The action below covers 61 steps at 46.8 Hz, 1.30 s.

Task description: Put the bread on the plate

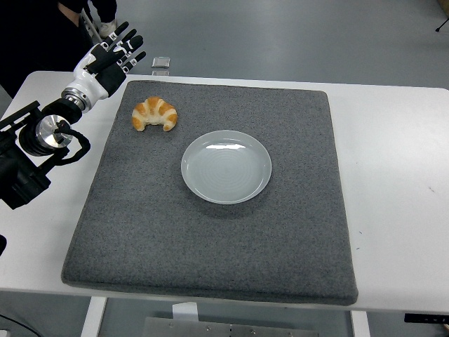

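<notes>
At upper left, the left hand [112, 56] hovered with fingers spread, seemingly empty; the croissant [155, 114] lay beside the plate [226, 166].

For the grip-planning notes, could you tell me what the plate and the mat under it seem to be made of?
The plate looks like glazed ceramic or melamine: pale grey, glossy, with soft highlights. The mat looks like dark grey felt: matte, fuzzy surface, soft rounded edges.

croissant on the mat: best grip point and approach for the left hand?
Grip the croissant across its thick middle, coming from above. It lies flat on the grey mat, arched away with tips pointing toward the near edge, clear of the plate. The left hand is open beyond it.
</notes>
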Tool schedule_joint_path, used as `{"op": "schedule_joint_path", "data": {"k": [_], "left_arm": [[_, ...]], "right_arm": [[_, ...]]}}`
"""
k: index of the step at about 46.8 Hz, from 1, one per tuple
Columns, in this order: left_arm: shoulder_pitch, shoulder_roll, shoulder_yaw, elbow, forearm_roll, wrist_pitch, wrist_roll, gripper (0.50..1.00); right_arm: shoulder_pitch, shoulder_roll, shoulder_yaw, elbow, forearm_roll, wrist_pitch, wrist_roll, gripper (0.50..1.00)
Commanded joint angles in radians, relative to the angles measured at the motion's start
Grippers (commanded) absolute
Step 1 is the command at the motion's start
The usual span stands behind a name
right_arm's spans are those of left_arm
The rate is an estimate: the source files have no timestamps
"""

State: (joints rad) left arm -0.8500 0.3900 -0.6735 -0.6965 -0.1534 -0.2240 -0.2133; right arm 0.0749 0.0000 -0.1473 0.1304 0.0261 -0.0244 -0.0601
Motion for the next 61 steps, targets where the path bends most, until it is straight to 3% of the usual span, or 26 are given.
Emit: {"op": "schedule_joint_path", "data": {"k": [1, 19, 27, 34, 39, 45, 52, 61], "left_arm": [[-0.001, 0.0, 0.0, 0.0, 0.0, 0.0, 0.0, 1.0], [-0.012, 0.012, 0.014, 0.0, 0.024, 0.0, -0.009, 1.0], [-0.034, 0.018, 0.015, 0.02, 0.21, 0.014, -0.009, 1.0], [-0.04, 0.027, 0.015, 0.025, 0.409, 0.074, -0.009, 1.0], [-0.05, 0.049, 0.029, 0.02, 0.512, 0.075, 0.015, 1.0], [-0.129, 0.076, 0.187, 0.032, 0.535, 0.083, 0.072, 1.0], [-0.222, 0.102, 0.376, 0.055, 0.535, 0.083, 0.072, 1.0], [-0.293, 0.116, 0.463, 0.049, 0.606, 0.074, 0.071, 1.0]], "right_arm": [[0.0, 0.0, 0.0, 0.0, 0.0, 0.0, 0.0, 0.93], [0.0, 0.0, 0.0, 0.0, 0.0, 0.0, 0.0, 0.93], [0.0, 0.0, 0.0, 0.0, 0.0, 0.0, 0.0, 0.93], [0.0, 0.0, 0.0, 0.0, 0.0, 0.0, 0.0, 0.93], [0.0, 0.0, 0.0, 0.0, 0.0, 0.0, 0.0, 0.93], [0.0, 0.0, 0.0, 0.0, 0.0, 0.0, 0.0, 0.93], [0.0, 0.0, 0.0, 0.0, 0.0, 0.0, 0.0, 0.932], [0.0, 0.0, 0.0, 0.0, 0.0, 0.0, 0.0, 0.93]]}}
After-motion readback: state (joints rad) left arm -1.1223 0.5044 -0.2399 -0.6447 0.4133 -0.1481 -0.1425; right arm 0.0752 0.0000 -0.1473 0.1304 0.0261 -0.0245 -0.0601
